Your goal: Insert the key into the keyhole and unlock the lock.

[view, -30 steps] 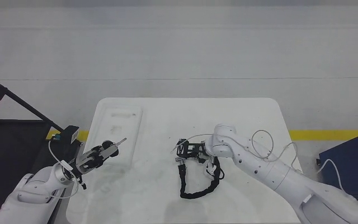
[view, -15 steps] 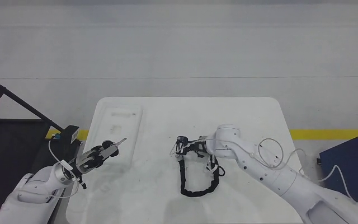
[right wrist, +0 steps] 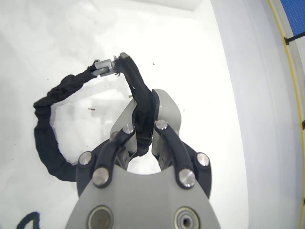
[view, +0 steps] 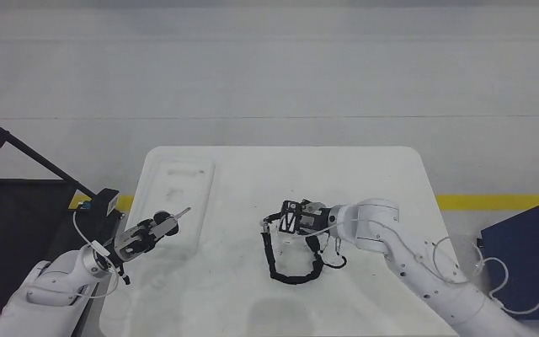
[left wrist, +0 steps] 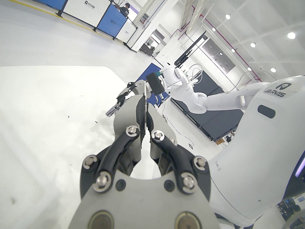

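I am lifting and turning the lock [right wrist: 103, 67] clamped in my right end effector [right wrist: 145, 110] for the key [left wrist: 144, 96] pinched in my left end effector [left wrist: 143, 111].

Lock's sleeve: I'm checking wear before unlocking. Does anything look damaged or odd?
Yes. The black fabric sleeve is frayed where it meets the metal lock body, with loose threads sticking out. A few small dark crumbs lie on the table inside the loop.

We list a black cloth-sleeved lock [right wrist: 140, 91], matt, ribbed and frayed, its silvery metal lock end [right wrist: 103, 67] glossy, a thin grey metal key [left wrist: 145, 94], and a smooth matt white table [view: 227, 286].
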`<control>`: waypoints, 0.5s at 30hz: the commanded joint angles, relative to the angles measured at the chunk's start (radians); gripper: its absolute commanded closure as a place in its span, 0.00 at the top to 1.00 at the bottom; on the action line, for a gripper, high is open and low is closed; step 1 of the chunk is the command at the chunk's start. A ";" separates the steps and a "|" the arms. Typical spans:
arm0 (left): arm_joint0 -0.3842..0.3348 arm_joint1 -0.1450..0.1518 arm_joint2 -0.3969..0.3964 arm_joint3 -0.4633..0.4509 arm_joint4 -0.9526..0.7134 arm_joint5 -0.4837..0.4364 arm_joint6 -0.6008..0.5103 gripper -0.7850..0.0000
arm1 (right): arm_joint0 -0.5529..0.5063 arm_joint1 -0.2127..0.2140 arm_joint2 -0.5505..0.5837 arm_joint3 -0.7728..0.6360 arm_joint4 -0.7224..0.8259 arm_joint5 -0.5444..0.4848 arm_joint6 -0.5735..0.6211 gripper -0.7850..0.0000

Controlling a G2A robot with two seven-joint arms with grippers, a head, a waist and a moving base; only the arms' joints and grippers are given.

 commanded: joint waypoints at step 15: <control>0.000 0.000 0.000 0.000 0.000 0.000 0.000 0.00 | -0.058 0.010 0.112 0.271 0.175 -0.370 -0.569 0.00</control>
